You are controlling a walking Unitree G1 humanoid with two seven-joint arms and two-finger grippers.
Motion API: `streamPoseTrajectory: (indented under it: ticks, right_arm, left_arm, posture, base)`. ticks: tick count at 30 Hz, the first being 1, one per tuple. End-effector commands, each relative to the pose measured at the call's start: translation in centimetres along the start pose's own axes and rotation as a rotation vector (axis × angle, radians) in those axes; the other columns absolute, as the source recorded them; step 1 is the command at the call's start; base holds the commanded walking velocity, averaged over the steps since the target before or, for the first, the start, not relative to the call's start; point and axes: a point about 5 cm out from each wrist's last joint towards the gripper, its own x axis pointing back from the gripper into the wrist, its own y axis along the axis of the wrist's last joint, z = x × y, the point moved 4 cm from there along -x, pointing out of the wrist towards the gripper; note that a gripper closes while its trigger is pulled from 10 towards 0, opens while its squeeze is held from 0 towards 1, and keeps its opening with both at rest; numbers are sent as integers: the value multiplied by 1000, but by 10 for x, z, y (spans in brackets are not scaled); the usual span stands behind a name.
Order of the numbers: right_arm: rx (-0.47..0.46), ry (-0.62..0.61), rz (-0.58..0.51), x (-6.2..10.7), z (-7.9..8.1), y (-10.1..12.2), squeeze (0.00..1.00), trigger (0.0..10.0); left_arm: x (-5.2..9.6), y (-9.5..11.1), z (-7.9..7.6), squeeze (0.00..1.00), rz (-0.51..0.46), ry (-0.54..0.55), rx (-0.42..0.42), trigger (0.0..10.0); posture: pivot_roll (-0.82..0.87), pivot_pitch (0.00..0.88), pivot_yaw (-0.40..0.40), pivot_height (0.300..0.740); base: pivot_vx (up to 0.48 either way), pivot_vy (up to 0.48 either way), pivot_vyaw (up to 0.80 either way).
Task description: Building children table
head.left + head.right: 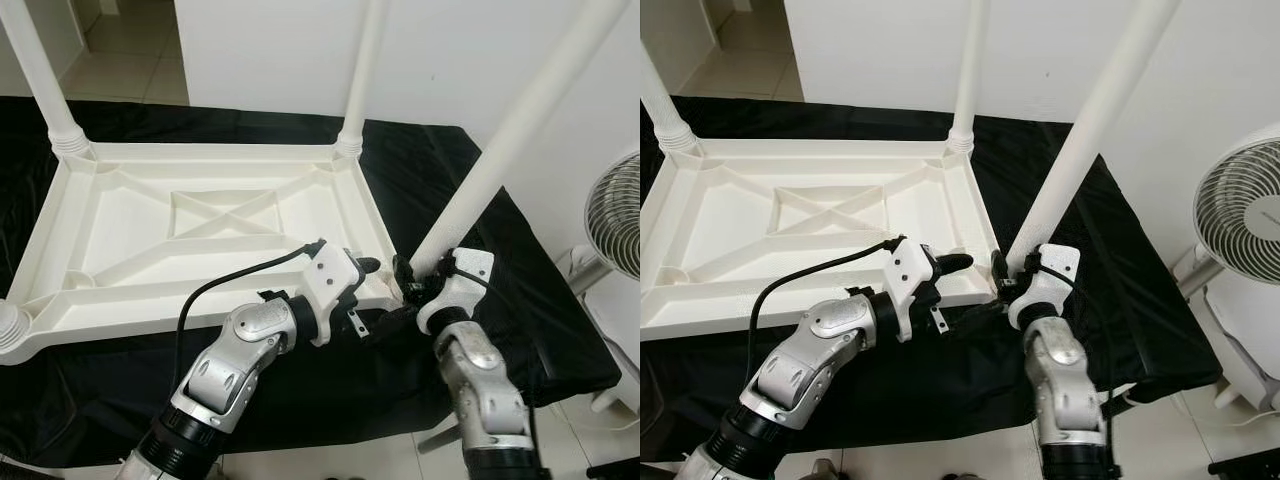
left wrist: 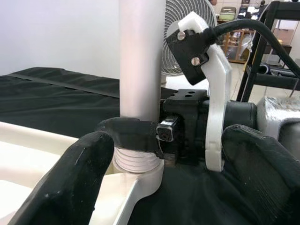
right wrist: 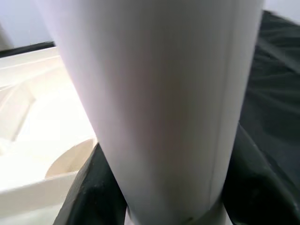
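Right end effector (image 1: 412, 283) clamps one white leg (image 1: 510, 140) at the upturned tabletop's (image 1: 150, 230) corner; left end effector (image 1: 372, 268) gapes beside it.

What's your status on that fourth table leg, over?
Right gripper shut on the fourth leg near its base. Left gripper open beside the corner socket. Leg tilted, threads at the upturned tabletop corner, seating unclear. Standing fan nearby, right.

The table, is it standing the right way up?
No, the table lies upside down on the black cloth, its legs pointing upward.
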Motion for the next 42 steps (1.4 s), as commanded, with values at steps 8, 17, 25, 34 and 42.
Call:
streamPoseTrajectory:
  ticks: [8,17,25,34,42]
  right_arm:
    - [-2,-83,99,8,-8,-22,0,10000]
    - [-6,86,26,3,-2,-3,1000,10000]
    - [77,331,-9,-11,-8,17,0,10000]
    - [171,664,59,-12,6,8,0,10000]
    - [172,764,93,-9,12,-3,0,0]
  left_arm:
    - [0,-3,-3,0,8,-6,12,10000]
    - [-1,-3,-3,0,5,-1,13,10000]
    - [-1,-3,-4,0,4,-3,13,10000]
    - [-1,-2,-3,0,4,-2,7,10000]
    - [-1,-1,-3,0,1,5,7,10000]
  posture:
    - [24,103,-81,740]
    - [27,102,-89,740]
    - [28,96,-92,740]
    - [35,89,-92,740]
    - [49,82,-98,740]
  base:
    - [0,0,0]
    - [0,0,0]
    - [0,0,0]
    - [0,0,0]
    - [0,0,0]
